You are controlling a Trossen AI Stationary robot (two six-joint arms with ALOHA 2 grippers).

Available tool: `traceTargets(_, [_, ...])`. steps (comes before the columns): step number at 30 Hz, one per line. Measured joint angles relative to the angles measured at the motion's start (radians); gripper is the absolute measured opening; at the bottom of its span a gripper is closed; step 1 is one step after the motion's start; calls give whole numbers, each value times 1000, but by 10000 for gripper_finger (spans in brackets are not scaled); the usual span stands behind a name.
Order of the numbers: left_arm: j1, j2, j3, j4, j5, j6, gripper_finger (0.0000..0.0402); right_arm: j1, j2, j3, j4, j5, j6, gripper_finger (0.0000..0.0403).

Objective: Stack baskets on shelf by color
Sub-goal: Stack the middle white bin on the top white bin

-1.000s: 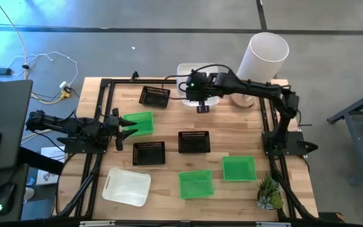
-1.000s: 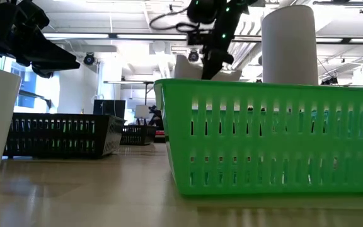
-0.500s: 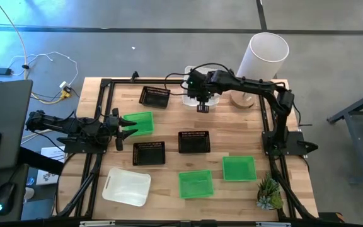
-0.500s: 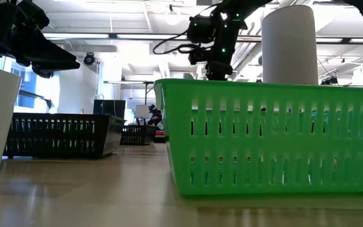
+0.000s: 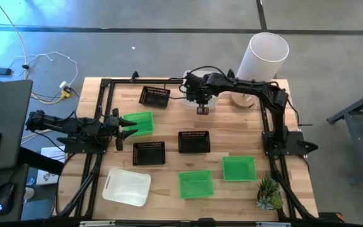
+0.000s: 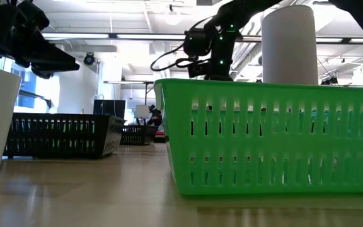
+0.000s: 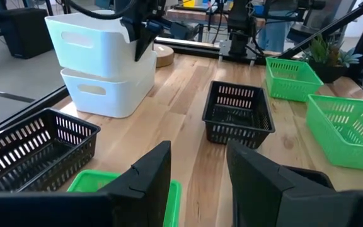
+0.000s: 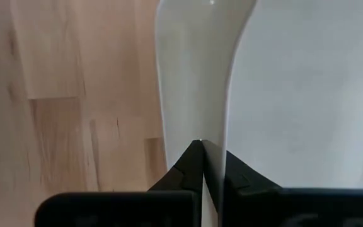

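Two white baskets (image 7: 106, 63) are stacked at the table's far middle, the upper one sitting in the lower. My right gripper (image 5: 201, 108) stands over their near side, shut on the upper basket. My left gripper (image 5: 130, 124) hovers open over one green basket (image 5: 142, 122) near the left edge. A third white basket (image 5: 126, 186) lies near the front left. Two more green baskets (image 5: 196, 183) (image 5: 239, 168) sit at the front. Three black baskets (image 5: 154, 96) (image 5: 194, 142) (image 5: 149, 152) rest singly on the table. My right gripper (image 8: 205, 148) pinches the upper white basket's side wall at its rim (image 8: 200, 123), on the side facing the table's near edge. One finger is inside the basket and one outside. The fingers come from above, pointing down. The basket sits in the lower white basket (image 7: 109, 94).
A tall white cylinder (image 5: 263, 57) stands at the far right corner, with a round wooden piece (image 5: 241, 99) below it. A small plant (image 5: 268, 192) sits at the front right corner. Bare wood lies between the baskets in the middle.
My right gripper has moved down, lowering the held white basket onto the other white basket; in the low view the basket has sunk out of sight behind the green basket's rim. My left arm has kept still.
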Motion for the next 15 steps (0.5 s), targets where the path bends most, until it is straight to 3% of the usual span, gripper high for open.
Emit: traceTargets(15, [0, 0, 0, -5, -1, 0, 142, 3, 42, -1, -2, -7, -2, 0])
